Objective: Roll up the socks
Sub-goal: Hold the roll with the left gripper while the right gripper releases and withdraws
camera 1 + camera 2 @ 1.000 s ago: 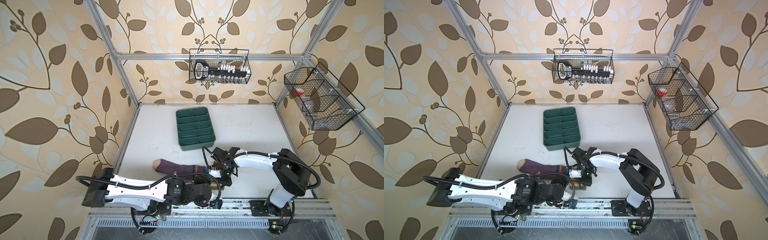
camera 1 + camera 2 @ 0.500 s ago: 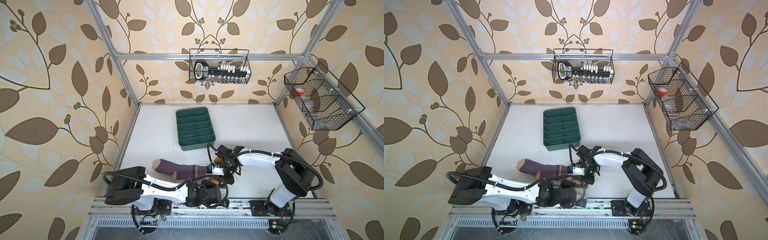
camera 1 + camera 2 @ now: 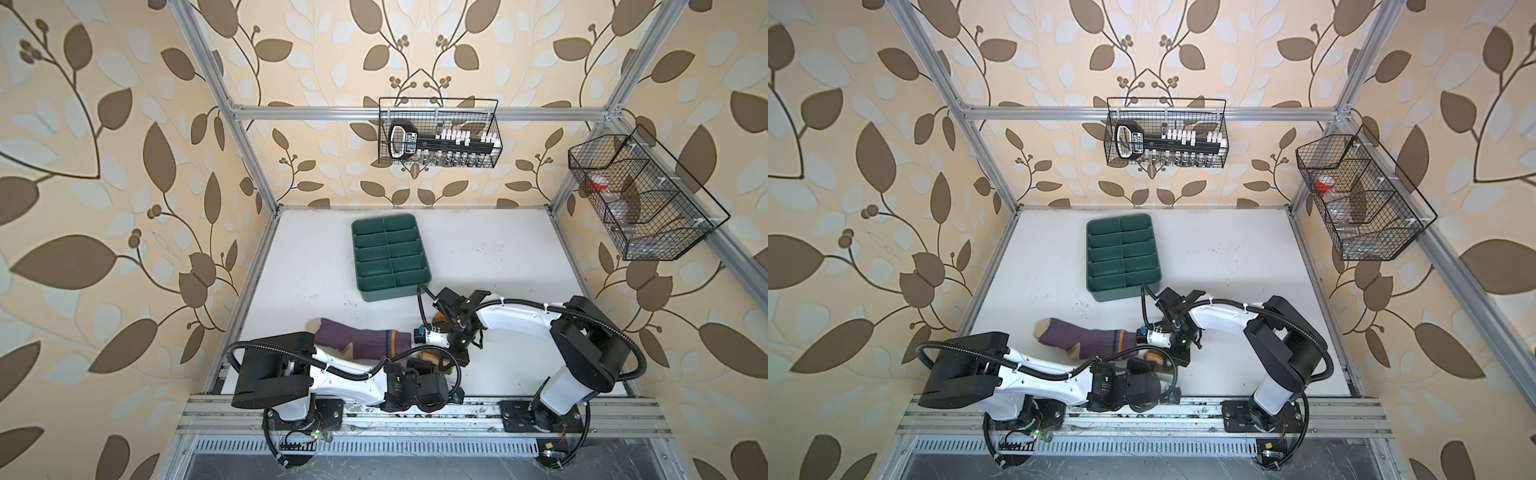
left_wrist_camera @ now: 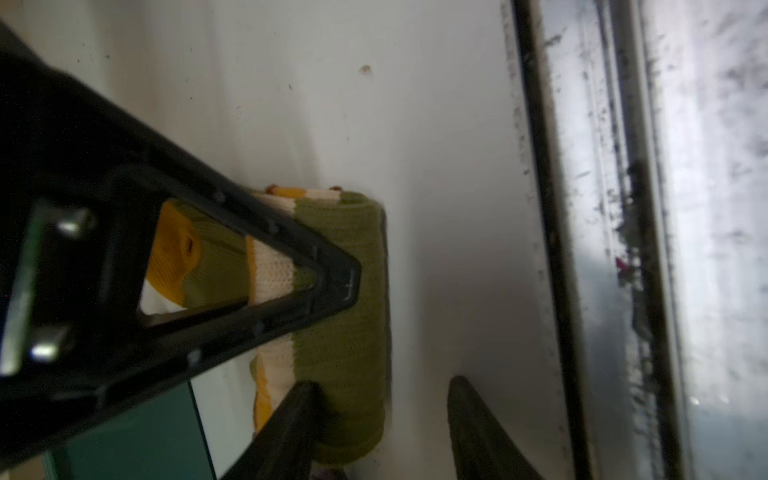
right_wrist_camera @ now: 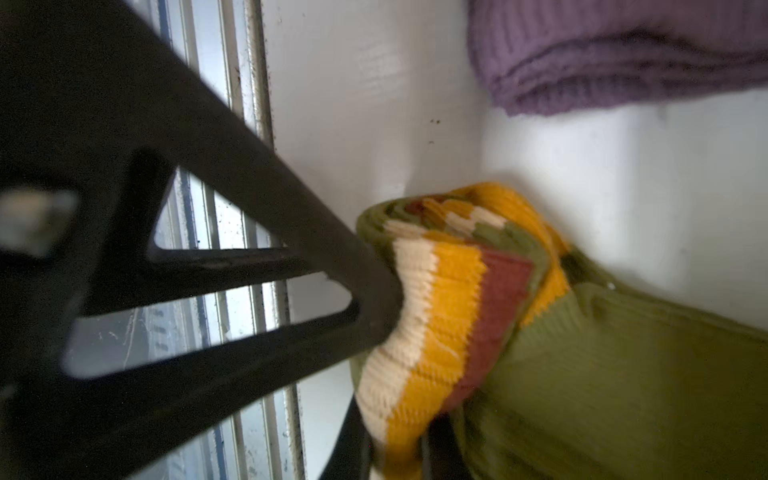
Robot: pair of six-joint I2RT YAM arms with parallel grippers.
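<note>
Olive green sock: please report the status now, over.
Right end effector shut on striped cuff of olive green sock. Left end effector open, astride its rolled part. Purple sock flat beside, unrolled; no obstruction seen.

Both top views look down from high up and see the whole table (image 3: 498, 257). Both wrist cameras look from very close at the same green sock (image 4: 345, 357).
</note>
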